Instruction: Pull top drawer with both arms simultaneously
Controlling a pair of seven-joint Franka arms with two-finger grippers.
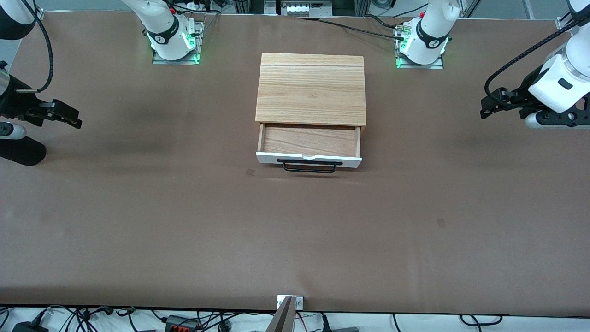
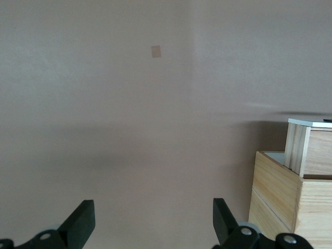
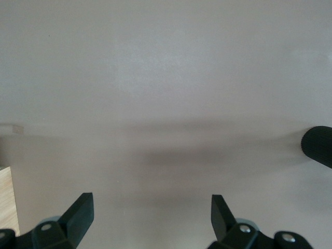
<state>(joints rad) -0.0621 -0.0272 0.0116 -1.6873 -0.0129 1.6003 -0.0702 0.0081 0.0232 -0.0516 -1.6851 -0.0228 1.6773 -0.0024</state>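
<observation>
1. My right arm's black two-finger gripper hangs over bare brown table well off the light-wood cabinet, toward the right arm's end; fingers spread, nothing held.
2. The wide shallow top drawer, white front panel and light-wood floor, stands partly out of the cabinet, on the side nearer the front camera.
3. I judge it stiff, light and smooth-sliding; the long black bar handle is the hold, one gripper per end.
4. My left arm's black two-finger gripper waits over the table toward the left arm's end, fingers apart, empty.
</observation>
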